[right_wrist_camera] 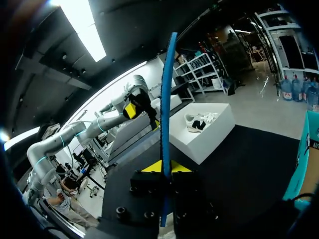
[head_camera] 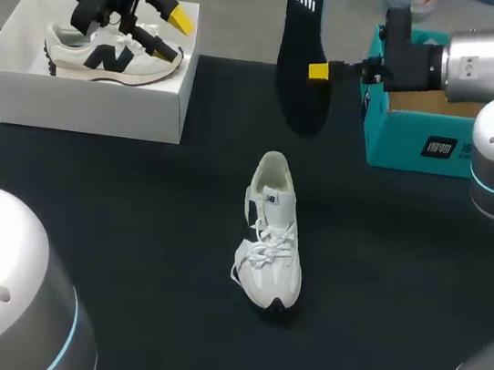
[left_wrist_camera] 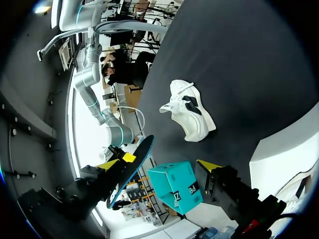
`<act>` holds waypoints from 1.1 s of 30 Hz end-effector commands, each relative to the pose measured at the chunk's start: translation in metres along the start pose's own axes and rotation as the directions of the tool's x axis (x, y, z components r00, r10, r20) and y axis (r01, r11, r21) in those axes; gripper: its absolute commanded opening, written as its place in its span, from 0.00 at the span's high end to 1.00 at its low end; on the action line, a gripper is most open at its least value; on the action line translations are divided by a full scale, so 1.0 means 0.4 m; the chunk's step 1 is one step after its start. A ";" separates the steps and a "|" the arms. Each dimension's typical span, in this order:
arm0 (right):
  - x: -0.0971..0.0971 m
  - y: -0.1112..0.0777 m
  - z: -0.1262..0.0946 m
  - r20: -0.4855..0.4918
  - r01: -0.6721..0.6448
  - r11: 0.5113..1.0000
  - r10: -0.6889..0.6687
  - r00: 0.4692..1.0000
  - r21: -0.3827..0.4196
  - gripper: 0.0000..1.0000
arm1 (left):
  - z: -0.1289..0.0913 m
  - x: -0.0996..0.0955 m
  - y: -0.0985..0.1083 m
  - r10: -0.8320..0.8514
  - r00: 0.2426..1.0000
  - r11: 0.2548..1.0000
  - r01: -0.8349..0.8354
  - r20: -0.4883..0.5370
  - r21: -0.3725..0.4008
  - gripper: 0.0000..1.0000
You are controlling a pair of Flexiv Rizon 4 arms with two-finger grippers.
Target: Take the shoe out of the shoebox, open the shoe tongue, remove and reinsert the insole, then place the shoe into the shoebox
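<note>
left gripper point(head_camera: 176, 35) hanging wide open, empty, over shoebox point(head_camera: 83, 107) | shoe point(head_camera: 271, 244) lying on table point(head_camera: 131, 224) | I'm pinching the removed insole point(head_camera: 302, 55) aloft in right gripper point(head_camera: 317, 71) | next, I'm judging: lining insole toe-first with shoe's opening

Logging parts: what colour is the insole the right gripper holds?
The insole is black with a white mark, clearest in the head view.

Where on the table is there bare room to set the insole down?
Bare table between white shoebox and shoe, and between shoe and teal box. Crowded at the back: both boxes, left gripper, insole in right gripper.
</note>
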State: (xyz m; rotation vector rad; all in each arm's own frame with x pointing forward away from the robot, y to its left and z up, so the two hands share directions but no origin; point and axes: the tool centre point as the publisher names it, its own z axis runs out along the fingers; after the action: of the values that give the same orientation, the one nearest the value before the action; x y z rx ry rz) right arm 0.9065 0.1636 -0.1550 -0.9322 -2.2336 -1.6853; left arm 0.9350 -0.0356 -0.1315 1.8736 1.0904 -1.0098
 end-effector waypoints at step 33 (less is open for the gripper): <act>-0.089 -0.190 0.042 0.023 -0.031 0.995 0.034 0.999 -0.096 1.00 | -0.001 0.000 0.000 0.001 1.000 1.000 -0.001 -0.003 0.002 0.00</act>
State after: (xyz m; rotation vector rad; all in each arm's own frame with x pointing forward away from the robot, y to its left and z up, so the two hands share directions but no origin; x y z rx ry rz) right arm 0.9040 0.1600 -0.2378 -0.9970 -2.1610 -1.7794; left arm 0.9351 -0.0358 -0.1316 1.8737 1.0902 -1.0098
